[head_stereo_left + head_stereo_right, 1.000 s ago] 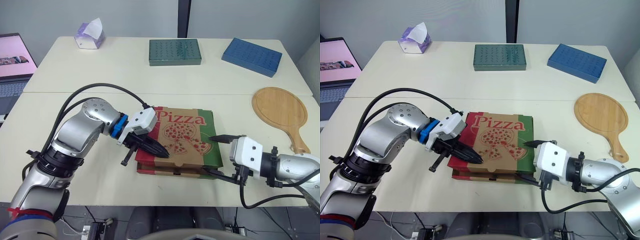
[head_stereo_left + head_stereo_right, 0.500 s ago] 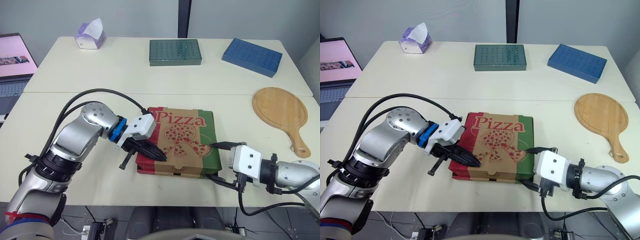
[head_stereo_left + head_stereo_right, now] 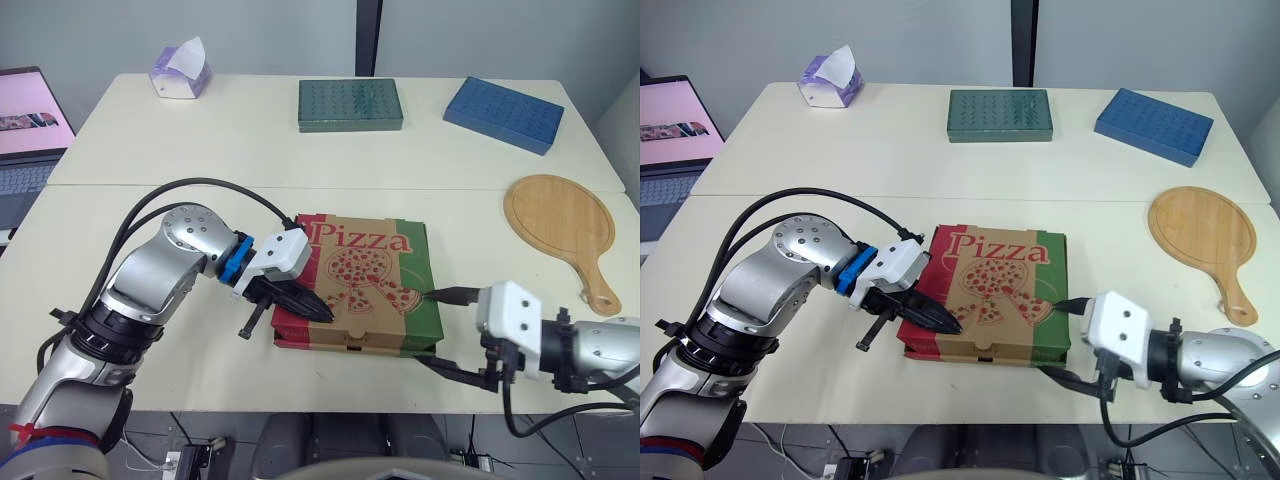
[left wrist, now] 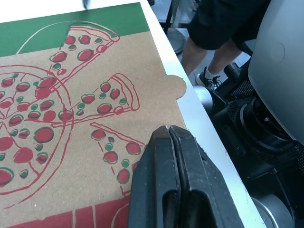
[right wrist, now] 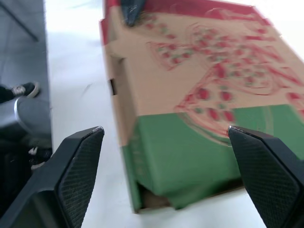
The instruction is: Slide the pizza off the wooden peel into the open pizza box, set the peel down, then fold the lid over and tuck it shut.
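Two fingers of left gripper (image 3: 318,312) pressed together, gripping nothing, tips resting on top of closed pizza box (image 3: 365,275) near its front-left edge. Right gripper (image 3: 422,327) spread wide, empty, just off box's front-right corner. Wooden peel (image 3: 560,225) right of box, well apart; bare table (image 3: 470,215) between.

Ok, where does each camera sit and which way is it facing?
Head eyes: on the head, facing forward and down at the closed pizza box; both arms show, left gripper on its lid, right gripper beside it.
Left wrist: looks along its shut fingers across the lid.
Right wrist: looks between its open fingers at the box's green end.
Shared: both wrist views see the printed lid.
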Controlling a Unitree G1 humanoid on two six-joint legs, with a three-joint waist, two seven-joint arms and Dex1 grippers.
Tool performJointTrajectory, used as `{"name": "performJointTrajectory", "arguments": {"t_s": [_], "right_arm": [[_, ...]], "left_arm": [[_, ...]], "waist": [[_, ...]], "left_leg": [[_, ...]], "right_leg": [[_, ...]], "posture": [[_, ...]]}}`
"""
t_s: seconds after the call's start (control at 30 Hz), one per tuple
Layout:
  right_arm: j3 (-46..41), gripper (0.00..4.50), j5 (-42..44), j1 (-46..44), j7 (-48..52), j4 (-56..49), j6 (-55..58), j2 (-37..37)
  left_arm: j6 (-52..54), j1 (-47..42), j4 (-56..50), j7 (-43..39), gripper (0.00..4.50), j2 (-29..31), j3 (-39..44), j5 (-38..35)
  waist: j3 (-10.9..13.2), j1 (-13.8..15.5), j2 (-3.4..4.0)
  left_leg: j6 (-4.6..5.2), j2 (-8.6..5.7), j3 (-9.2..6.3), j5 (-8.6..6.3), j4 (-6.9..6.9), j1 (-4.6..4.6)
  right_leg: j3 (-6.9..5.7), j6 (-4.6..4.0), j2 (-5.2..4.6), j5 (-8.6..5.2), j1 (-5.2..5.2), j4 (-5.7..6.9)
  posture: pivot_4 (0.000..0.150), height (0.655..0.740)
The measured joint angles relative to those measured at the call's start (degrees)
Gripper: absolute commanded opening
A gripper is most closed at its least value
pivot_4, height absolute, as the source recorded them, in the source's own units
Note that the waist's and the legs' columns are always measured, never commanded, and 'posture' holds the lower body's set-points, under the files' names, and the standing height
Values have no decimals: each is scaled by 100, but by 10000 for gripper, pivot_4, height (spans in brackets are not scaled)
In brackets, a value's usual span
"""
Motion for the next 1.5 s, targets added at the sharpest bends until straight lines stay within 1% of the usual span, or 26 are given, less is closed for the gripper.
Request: {"name": "performJointTrajectory", "arguments": {"t_s": [0.1, 0.23, 0.4, 0.5, 0.57, 0.67, 0.83, 0.93, 1.0, 1.07, 1.1, 1.17, 1.23, 1.33, 1.47, 1.5], "right_arm": [[453, 44689, -557, -265, -154, 167, -270, 37], [703, 44689, -891, -461, -220, 297, -431, 174], [745, 44689, -1017, -526, -177, 352, -479, 223], [719, 44689, -1016, -370, -139, 341, -511, 195], [590, 44689, -929, -249, -82, 337, -492, 194], [142, 44689, -584, -73, 18, 248, -352, 195], [-1026, 44689, 533, 187, 206, 146, 202, 204], [-1734, 44689, 1159, 194, 228, 490, 602, 201], [-1896, 44689, 1167, 233, 201, 782, 693, 171], [-1808, 40952, 966, 382, 203, 979, 642, 98], [-1659, 39209, 728, 474, 211, 1084, 502, 55], [-1289, 32502, 341, 609, 271, 1261, 243, -18], [-960, 25408, 149, 633, 333, 1281, 32, -6], [-645, 14971, 86, 610, 355, 1250, -87, 114], [-438, 1071, 226, 517, 344, 1191, -60, 320], [-419, 445, 275, 500, 327, 1169, -35, 406]], "left_arm": [[11, 1, -2, 2, 0, -7, 0, -1], [15, 1, -2, 4, 0, -10, 0, -1], [15, 1, -2, 6, 0, -9, 2, 2], [14, 18, -5, 6, 0, -10, 0, 0], [13, 26, -5, 7, 0, -9, 1, 0], [11, 32, -9, 8, 0, -10, 0, 1], [4, 37, -15, 21, 0, -16, 0, 3], [2, 41, -15, 27, 0, -18, 0, 4], [2, 42, -14, 26, 0, -18, 0, 4], [4, 42, -15, 26, 0, -19, 0, 4], [7, 42, -15, 28, 0, -20, 0, 4], [11, 42, -14, 29, 0, -21, 0, 4], [14, 42, -14, 29, 0, -21, -1, 4], [15, 42, -15, 36, 0, -21, -1, 4], [16, 42, -16, 37, 0, -21, -1, 5], [19, 50, -14, 37, 0, -21, -19, 34]], "waist": [[0, 3, 0], [0, 3, 0], [0, 0, 0], [0, 2, 0], [0, 0, 0], [0, 1, 0], [0, 2, 0], [0, 4, 0], [0, 5, 0], [-1, 5, 1], [-1, 4, 1], [-1, 2, 2], [-2, -1, 3], [-2, 1, 3], [-2, 1, 3], [-2, 1, 3]], "left_leg": [[0, 0, -1, 0, 0, -1], [0, 1, -2, 0, 0, -1], [0, 1, -2, 0, 0, 0], [0, 1, -2, 0, 0, -1], [0, 1, -1, 0, 0, 0], [0, 1, -1, 0, 0, 0], [0, 0, -1, 0, 0, 0], [1, 0, -1, 0, 0, 1], [1, 0, -1, -1, 0, 2], [1, 0, -1, -1, -1, 2], [1, 0, 1, 0, -1, 1], [1, 0, 2, 0, -1, 2], [0, 1, 1, 0, -1, 1], [0, 0, 1, 0, 0, 0], [0, 1, -2, 0, 0, 1], [0, 0, -2, 0, 0, 0]], "right_leg": [[0, 0, 0, 0, 0, 0], [-1, 0, 0, 0, -1, 0], [-1, 0, 0, 0, -1, 0], [0, 0, 0, 0, -1, 0], [0, 0, 0, 0, -1, 0], [0, 0, 0, 0, 0, 0], [1, 0, 0, 0, 2, 0], [0, -1, 0, 0, 6, -1], [0, -1, 0, 0, 5, 0], [0, 0, 1, 0, 4, 0], [1, 0, 0, 0, 3, 0], [2, 0, 0, 0, 3, 0], [2, 0, 0, 0, 2, 0], [1, 0, 0, 0, 2, -1], [1, 0, 0, 0, 3, -1], [0, 0, 0, 0, 2, -1]], "posture": [[1500, 7400], [1500, 7400], [1500, 7400], [1500, 7400], [1500, 7400], [1500, 7400], [1500, 7400], [1500, 7400], [1500, 7400], [1500, 7400], [1500, 7400], [1500, 7400], [1500, 7400], [1500, 7400], [1500, 7400], [1500, 7400]]}}
